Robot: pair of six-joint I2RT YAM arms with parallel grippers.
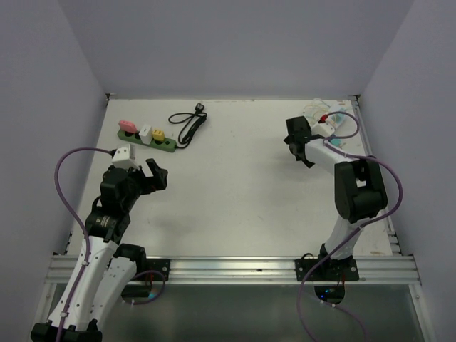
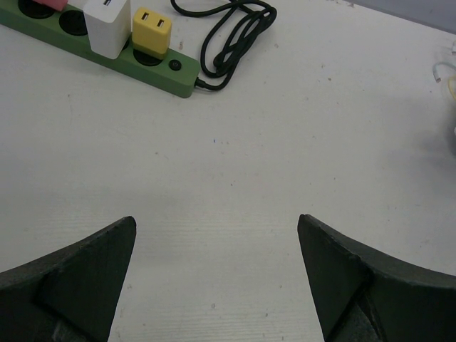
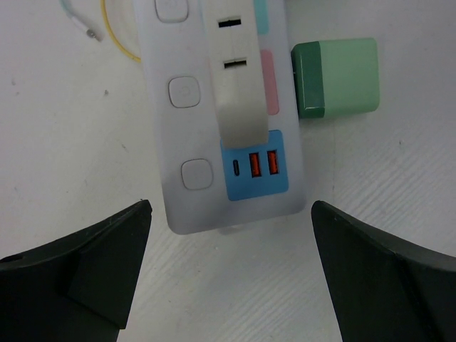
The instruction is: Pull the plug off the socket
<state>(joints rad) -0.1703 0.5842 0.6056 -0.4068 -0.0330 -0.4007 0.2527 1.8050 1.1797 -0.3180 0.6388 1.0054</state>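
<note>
The cream plug (image 3: 235, 92) sat pushed into the white power strip (image 3: 182, 135) at the far right corner of the table (image 2: 299, 157), with a green adapter (image 3: 335, 77) lying loose just beside the strip. The right gripper (image 3: 231, 208) hovered above the strip's near end, jaws spread wide and holding nothing, apparently lined up to straddle the plug. At the far left, a green strip (image 2: 178, 71) carried a white plug (image 2: 107, 25) and a yellow plug (image 2: 151, 32). The left gripper (image 2: 217, 221), likewise wide and empty, hung over bare table short of it, probably idle.
</note>
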